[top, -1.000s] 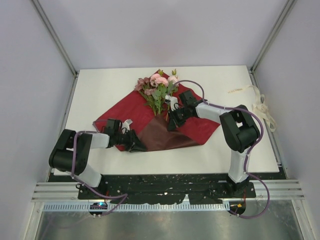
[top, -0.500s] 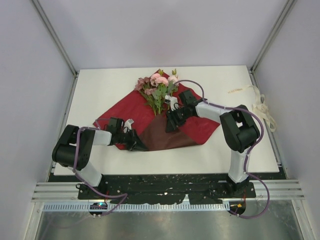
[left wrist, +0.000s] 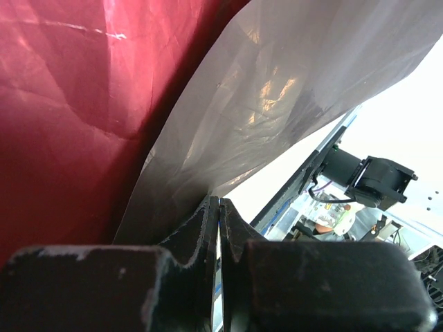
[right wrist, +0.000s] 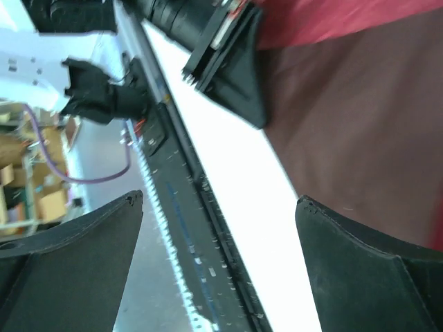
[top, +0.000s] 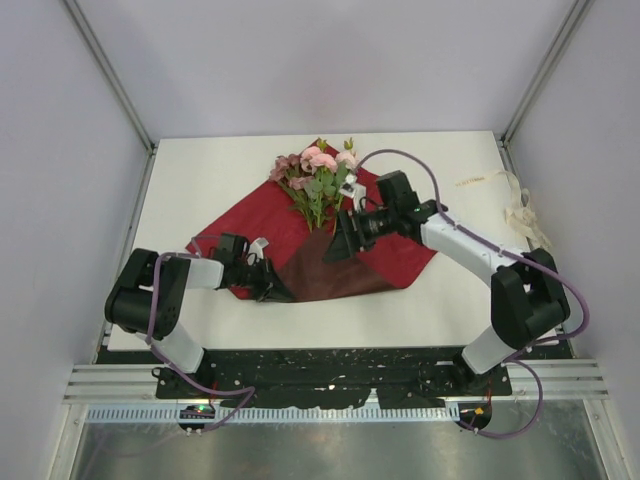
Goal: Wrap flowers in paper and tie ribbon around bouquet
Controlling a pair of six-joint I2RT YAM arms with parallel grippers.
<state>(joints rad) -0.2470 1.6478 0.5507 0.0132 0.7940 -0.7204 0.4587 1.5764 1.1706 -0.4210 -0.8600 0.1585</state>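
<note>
white table [top: 200,180]: left jaws clamp paper [top: 395,262] edge; right jaws open wide; ribbon [top: 525,215] far right.

White table [top: 200,190], rectangular, fills the middle of the top view. Dark maroon paper [top: 275,215] lies on it at frame centre, turned like a diamond: one corner points to upper centre, the others reach left and right. Its near part is folded over, showing a darker brownish face at lower centre. Cream ribbon [top: 522,215] lies loosely curled at the table's right edge, upper right, well apart from the paper. Can't tell if it hangs over the edge.
</note>
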